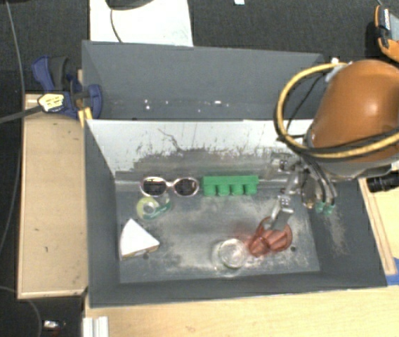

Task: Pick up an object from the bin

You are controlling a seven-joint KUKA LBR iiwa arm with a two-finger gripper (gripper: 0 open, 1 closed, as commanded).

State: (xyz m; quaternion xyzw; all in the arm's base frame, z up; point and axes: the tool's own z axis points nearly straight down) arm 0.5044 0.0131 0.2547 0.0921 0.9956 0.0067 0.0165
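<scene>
Noted in grey bin (185,76): red-brown lump (271,241) at 4 o'clock, at tip of pincer (282,220); cannot tell whether clenched or released. Clear round piece (230,253) at 5, green block (230,185) at 12, sunglasses (169,186) at 10.

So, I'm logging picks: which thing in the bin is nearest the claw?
The red lump at front right, under the claw; the clear disc, sunglasses, green block and white wedge lie farther left.
</scene>
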